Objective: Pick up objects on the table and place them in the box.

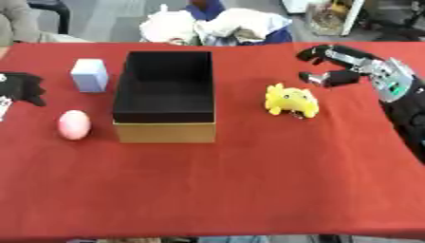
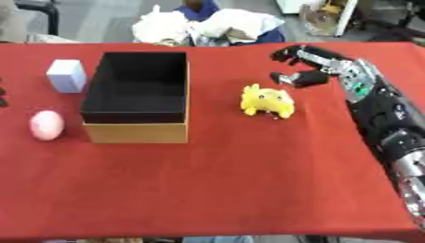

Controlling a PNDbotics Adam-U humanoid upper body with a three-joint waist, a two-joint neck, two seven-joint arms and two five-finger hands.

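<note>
Box [image 1: 164, 124] lies long axis pointing away; right hand [image 1: 348, 69] spread beside yellow toy [image 1: 291, 100].

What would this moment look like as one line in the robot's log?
right hand open, beside yellow plush toy | left hand idle, left edge | black-lined cardboard box empty | pink ball, pale blue block on red tablecloth

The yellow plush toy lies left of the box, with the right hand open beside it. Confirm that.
Not quite: the left eye view shows the yellow plush toy lying to the right of the box, not left. The right hand is indeed open beside it.
</note>
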